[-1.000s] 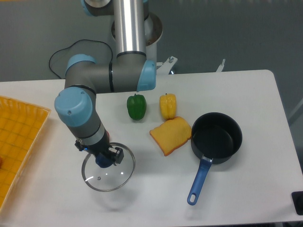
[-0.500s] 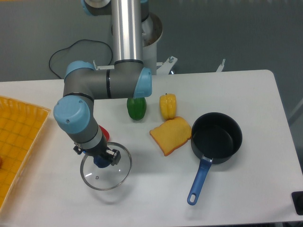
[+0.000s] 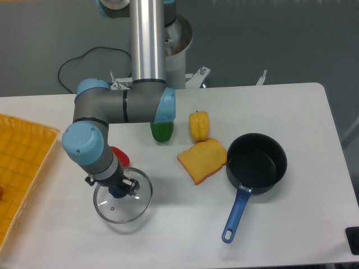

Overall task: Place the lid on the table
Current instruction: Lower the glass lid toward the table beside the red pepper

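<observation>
- Jaws of the gripper (image 3: 118,189) look clenched on the dark blue knob of the round transparent glass lid (image 3: 122,197), lower left of the frame, low over the white surface (image 3: 291,235).
- Glass is probably stiff, fragile and slippery; the knob seems the only safe hold.

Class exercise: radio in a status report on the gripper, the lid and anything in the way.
Gripper on lid knob, jaws hidden. Lid low over table, contact unclear. Red object close behind.
</observation>
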Tool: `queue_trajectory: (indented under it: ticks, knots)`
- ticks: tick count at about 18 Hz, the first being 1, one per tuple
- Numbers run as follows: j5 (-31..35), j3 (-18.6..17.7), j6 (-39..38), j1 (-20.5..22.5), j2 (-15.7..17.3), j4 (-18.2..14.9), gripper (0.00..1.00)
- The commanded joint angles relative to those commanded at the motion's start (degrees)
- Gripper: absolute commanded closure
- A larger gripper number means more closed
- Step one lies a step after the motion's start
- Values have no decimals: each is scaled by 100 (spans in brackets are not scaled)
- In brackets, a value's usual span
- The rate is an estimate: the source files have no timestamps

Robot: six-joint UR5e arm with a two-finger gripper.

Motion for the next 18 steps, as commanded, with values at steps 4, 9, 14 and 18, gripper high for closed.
queue_trajectory:
  ticks: [4,9,14,18]
  knots:
    - [-9,9,0,0,-44,9,47]
    - [-9,44,-44,0,-88,9,47]
    - [0,44,-53,0,-123,18,47]
    - [-9,53,-105,-9,-176,26,47]
